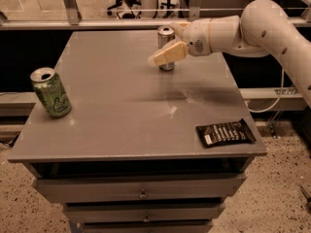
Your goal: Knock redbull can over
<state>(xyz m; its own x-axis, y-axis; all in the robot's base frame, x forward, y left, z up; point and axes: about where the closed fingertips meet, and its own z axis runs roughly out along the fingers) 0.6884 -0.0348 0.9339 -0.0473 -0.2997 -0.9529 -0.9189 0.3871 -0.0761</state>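
Observation:
The redbull can [166,35] is a slim silver can standing upright at the far middle of the grey table [121,110]. My gripper [166,55] reaches in from the right on a white arm [252,28]. It sits right in front of the can's lower half and hides part of it. Its tan tip points left, just past the can's left side. I cannot tell whether it touches the can.
A wider green can [51,92] stands upright near the table's left edge. A black snack packet [225,132] lies at the front right corner. Drawers [141,193] sit under the tabletop. A metal rail [97,23] runs behind the table.

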